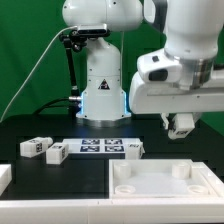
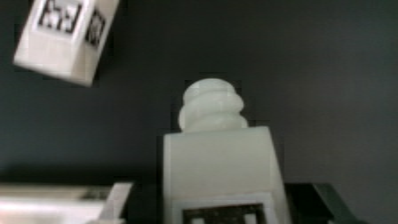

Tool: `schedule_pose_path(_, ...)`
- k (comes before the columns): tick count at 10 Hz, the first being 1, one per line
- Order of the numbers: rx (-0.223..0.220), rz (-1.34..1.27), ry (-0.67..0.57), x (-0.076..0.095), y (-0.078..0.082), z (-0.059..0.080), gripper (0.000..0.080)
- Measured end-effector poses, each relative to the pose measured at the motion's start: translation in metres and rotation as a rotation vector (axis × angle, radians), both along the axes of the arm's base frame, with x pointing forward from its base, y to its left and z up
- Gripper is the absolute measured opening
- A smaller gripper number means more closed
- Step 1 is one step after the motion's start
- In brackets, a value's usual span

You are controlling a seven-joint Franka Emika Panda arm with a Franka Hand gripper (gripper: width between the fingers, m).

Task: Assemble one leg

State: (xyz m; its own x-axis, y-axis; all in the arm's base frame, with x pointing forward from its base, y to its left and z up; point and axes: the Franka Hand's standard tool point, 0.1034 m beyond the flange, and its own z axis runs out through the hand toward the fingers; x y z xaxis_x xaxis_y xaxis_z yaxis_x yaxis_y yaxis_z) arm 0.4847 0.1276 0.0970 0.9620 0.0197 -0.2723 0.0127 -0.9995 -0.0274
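One leg [image 2: 217, 150] is pinched in the gripper [image 1: 181, 123], with the jaws pressed against its sides and the threaded stud [image 2: 214, 103] pointing away from the wrist. It hangs above the counter [image 1: 60, 125], toward the edge on the exterior view's right.

Step in hand, as judged: carrying the leg to the white square piece [image 1: 150, 163] at the front edge. The next move calls for aligning the stud over a corner socket [image 1: 181, 170], descending, then twisting.

Open counter lies beneath the gripper. A loose leg [image 1: 57, 153] and the marker board [image 1: 100, 148] lie close together, mid-counter.
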Motion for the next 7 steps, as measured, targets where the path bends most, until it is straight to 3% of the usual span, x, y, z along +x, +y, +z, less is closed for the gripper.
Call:
schedule_pose_path(1,0.007,0.004,-0.114,0.013,0.004,0.007,0.029)
schedule_pose_path(2,0.025,0.005,-0.229,0.009,0.006,0.003,0.029)
schedule_pose_path(3,0.029,0.006,-0.261,0.003,0.005,0.0,0.029)
schedule_pose_path(4,0.053,-0.003,-0.381,0.013,0.01,0.002,0.029)
schedule_pose_path(5,0.079,0.005,-0.505,0.011,0.013,0.0,0.029)
schedule_pose_path(6,0.092,0.049,-0.595,0.013,0.007,-0.007,0.029)
schedule_pose_path(7,0.092,0.085,-0.644,0.025,0.002,-0.006,0.029)
